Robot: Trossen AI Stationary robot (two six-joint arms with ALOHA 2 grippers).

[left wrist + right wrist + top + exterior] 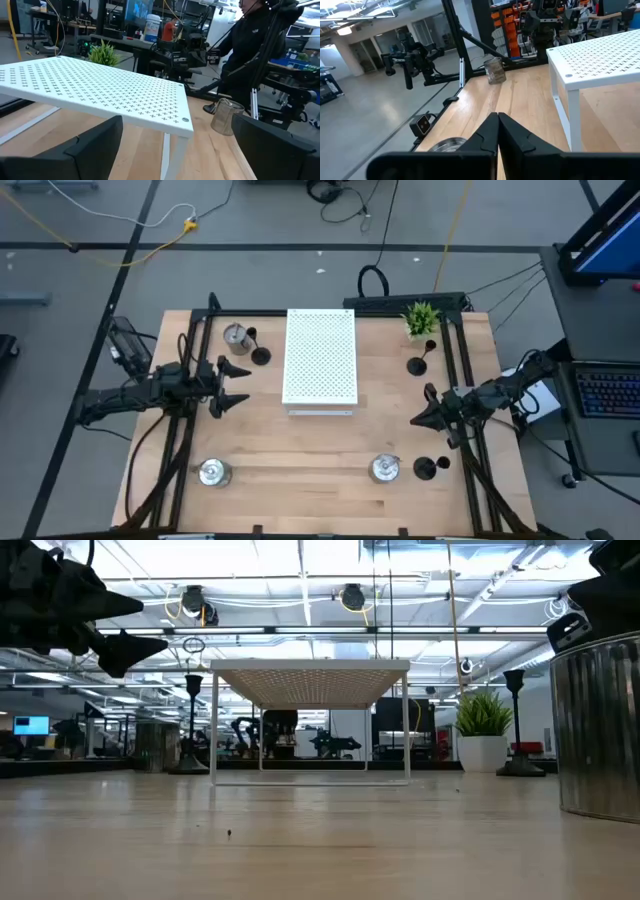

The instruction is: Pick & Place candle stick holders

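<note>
Three black holders with thin stems and three squat silver holders stand on their bases on the wooden table. At the far left are a silver one (235,336) and a black one (259,354). A black one (418,364) stands beside the plant. A silver one (212,472) is at the near left. A silver one (384,469) and a black one (427,468) are at the near right. My left gripper (240,385) is open and empty, left of the white board. My right gripper (416,419) is shut and empty, above the table's right side (498,120).
A white perforated board (320,358) stands on thin legs at the table's middle. A small green potted plant (421,318) is at the far right. Black frame rails (455,350) run along both table sides. A person in black (250,45) stands beyond the table.
</note>
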